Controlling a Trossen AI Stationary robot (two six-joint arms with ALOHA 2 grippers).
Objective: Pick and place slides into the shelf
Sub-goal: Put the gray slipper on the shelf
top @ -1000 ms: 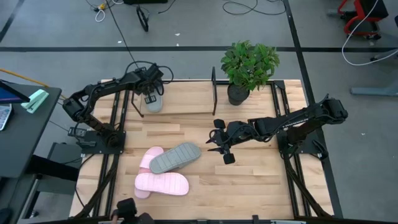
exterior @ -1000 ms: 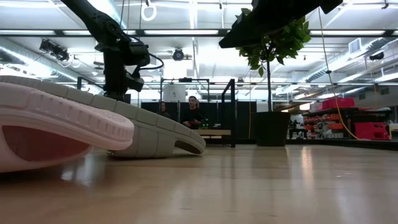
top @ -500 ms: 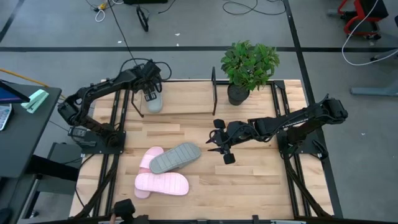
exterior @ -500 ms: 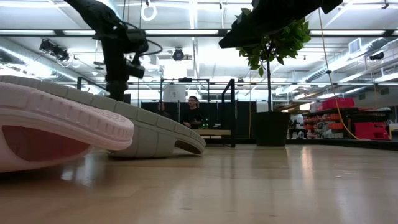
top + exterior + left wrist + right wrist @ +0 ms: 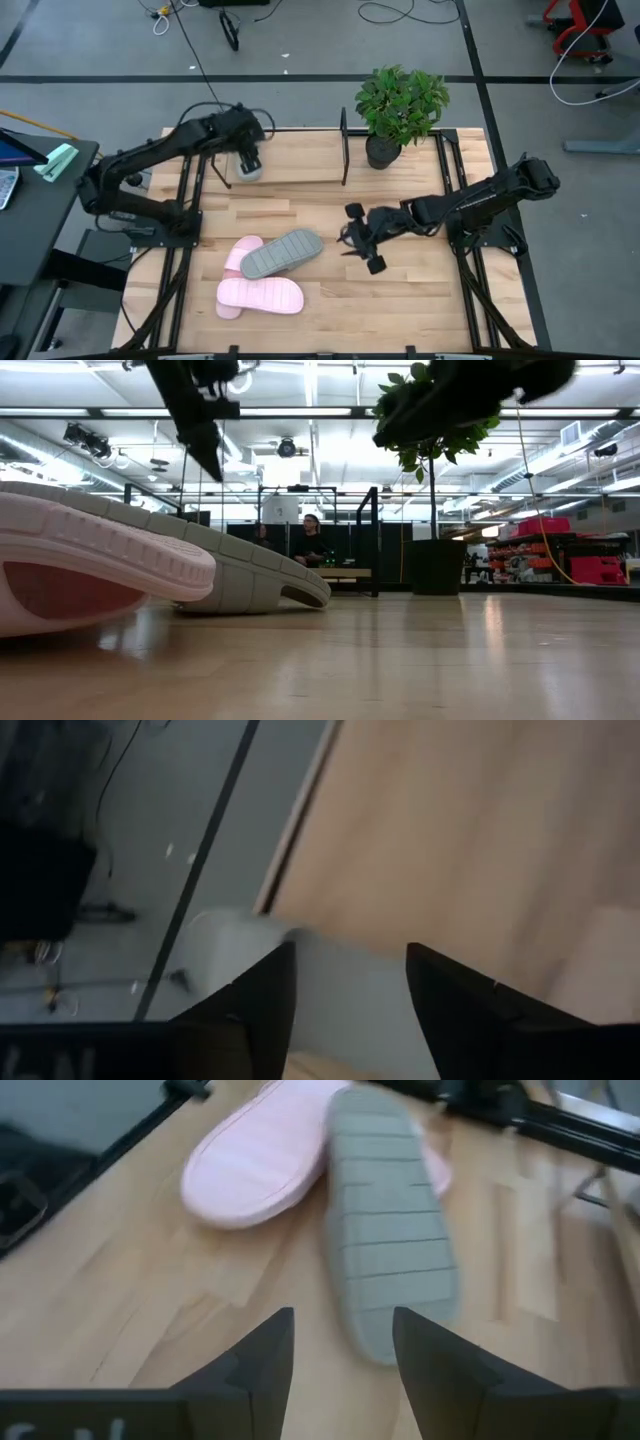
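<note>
At the far left of the table (image 5: pixel 400 300), the shelf (image 5: pixel 300 170) is holding one sage slide (image 5: pixel 248 166) against its left end, and the left gripper (image 5: pixel 250 152) is hovering directly over that sandal with its fingers (image 5: pixel 250 1010) spread apart and nothing between them; much of the slide is lying hidden under the arm, and the wrist view is showing it only as a pale blur. Nearer the front, two pink slides (image 5: pixel 258 294) are lying sole-up on the bare wood, with a second sage slide (image 5: pixel 281 252) resting sole-up across the farther pink one and covering part of it. Right of the pile, the right gripper (image 5: pixel 362 243) is hanging above open table, jaws standing apart and empty, pointed toward the sage sole (image 5: pixel 390 1270). Behind it a potted plant (image 5: pixel 400 110) is standing at the shelf's right end.
</note>
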